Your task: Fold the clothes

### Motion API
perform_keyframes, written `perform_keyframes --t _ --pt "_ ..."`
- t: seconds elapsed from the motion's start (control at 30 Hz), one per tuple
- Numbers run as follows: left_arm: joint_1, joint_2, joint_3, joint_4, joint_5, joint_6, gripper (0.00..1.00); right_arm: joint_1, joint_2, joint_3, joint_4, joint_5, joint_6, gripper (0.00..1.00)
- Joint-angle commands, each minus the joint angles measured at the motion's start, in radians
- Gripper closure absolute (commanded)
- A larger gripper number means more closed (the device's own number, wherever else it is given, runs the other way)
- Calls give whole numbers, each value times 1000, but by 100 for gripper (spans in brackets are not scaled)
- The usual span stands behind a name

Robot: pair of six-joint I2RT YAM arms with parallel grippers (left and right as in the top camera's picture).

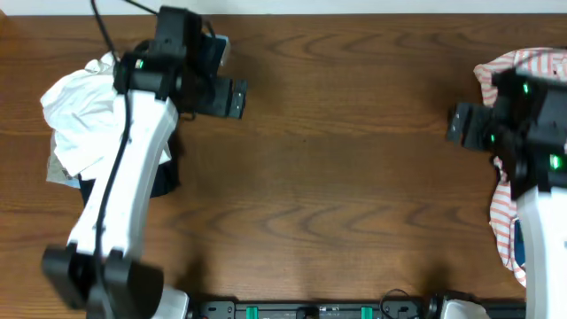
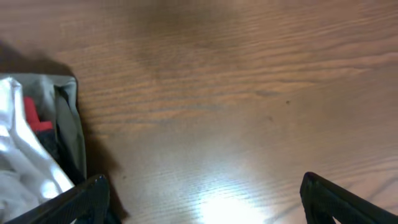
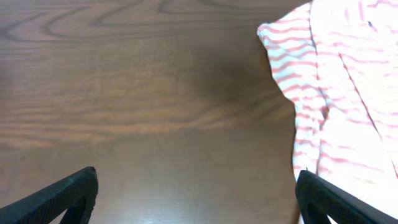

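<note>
Can't make out most of the striped shirt [image 1: 503,221] from overhead; runs off the right edge and sits half under the right arm [image 1: 540,230]; same deal in the right wrist view, chopped by the top and right edges; only the tips of the right claw [image 3: 196,199] showing, rest cut off at the bottom; ditto the left claw [image 2: 205,202]; clothes pile [image 1: 75,111] partly buried under the left arm [image 1: 124,177]; red bit [image 2: 34,118] in there, no clue what; dark garment [image 1: 166,177] mostly hidden too

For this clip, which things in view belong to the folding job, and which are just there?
Job: white crumpled pile, dark garment, pink-striped shirt, left end effector, right end effector, both open.
Just there: black cable, wooden table, front-edge rail.
</note>
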Motion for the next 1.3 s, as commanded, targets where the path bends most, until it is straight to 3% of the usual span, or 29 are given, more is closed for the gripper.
perform_keyframes --t 0.0,0.23,0.47,0.83,1.27 --pt "-22 -149 -148 61 3 -28 2 -2 -133 -114 -11 13 35 1" --pt "-28 -557 -556 290 -53 -86 2 -2 -445 -328 7 11 25 1" --pt "-28 -829 -798 460 -102 -114 2 -2 -542 -394 -10 13 28 1" --pt "-28 -858 -804 325 -102 -114 2 -2 -541 -396 -95 13 27 1" --pt "-28 -836 -804 322 -102 -114 2 -2 -576 -398 -145 23 27 1"
